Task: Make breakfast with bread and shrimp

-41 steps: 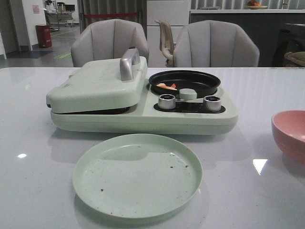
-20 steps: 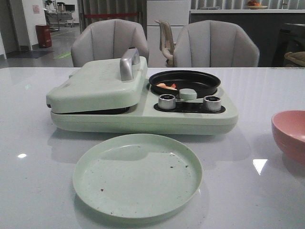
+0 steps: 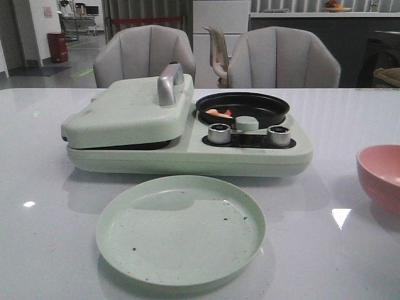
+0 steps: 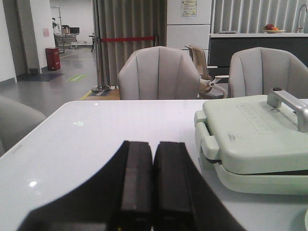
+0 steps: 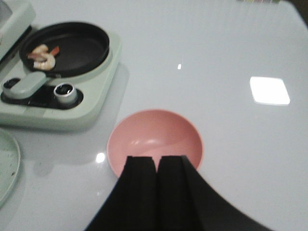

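Left gripper (image 4: 153,192) has its fingers pressed together on nothing, sitting over the table (image 3: 37,187) left of the green breakfast maker (image 3: 187,134), whose sandwich lid (image 3: 128,109) is down. The shrimp (image 3: 219,113) lie in the black pan (image 3: 242,107) on the maker's right half, with the empty green plate (image 3: 180,229) nearer. Right gripper (image 5: 157,192) is closed and empty too, above the pink bowl (image 5: 154,141) at the right; bread isn't visible.
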`<state>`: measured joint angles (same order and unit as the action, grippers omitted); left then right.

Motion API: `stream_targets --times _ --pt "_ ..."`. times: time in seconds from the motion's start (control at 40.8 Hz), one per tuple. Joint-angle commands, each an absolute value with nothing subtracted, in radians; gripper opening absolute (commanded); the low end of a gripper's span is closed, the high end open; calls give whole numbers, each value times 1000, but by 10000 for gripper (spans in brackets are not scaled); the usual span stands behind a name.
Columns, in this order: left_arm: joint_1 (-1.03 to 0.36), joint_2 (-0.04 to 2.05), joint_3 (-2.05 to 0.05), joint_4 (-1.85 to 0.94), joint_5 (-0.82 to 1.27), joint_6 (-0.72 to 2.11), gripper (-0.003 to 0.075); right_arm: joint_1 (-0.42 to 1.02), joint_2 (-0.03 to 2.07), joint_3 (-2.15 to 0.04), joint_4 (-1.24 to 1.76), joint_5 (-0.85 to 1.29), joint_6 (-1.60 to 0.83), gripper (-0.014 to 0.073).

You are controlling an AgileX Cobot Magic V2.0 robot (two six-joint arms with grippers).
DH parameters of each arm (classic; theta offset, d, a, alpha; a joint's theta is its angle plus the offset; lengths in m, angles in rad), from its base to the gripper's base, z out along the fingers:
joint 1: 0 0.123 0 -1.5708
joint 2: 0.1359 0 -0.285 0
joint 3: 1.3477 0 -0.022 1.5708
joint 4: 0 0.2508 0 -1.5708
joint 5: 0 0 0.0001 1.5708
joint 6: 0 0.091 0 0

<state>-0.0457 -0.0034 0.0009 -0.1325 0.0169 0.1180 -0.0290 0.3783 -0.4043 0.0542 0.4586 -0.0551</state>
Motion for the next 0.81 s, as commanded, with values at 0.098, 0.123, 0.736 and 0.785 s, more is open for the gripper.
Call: stream_targets --times 0.098,0.123,0.736,0.785 --pt "-44 -26 9 -143 -72 110 100 -39 108 -160 59 98 -63 34" --pt "-44 -26 9 -143 -72 110 100 -39 74 -129 62 77 -63 34" --pt "-44 -25 9 -143 -70 110 100 -39 -33 11 71 -36 -63 34" --pt "-44 -25 9 -143 -70 110 100 -39 -33 11 71 -36 -63 34"
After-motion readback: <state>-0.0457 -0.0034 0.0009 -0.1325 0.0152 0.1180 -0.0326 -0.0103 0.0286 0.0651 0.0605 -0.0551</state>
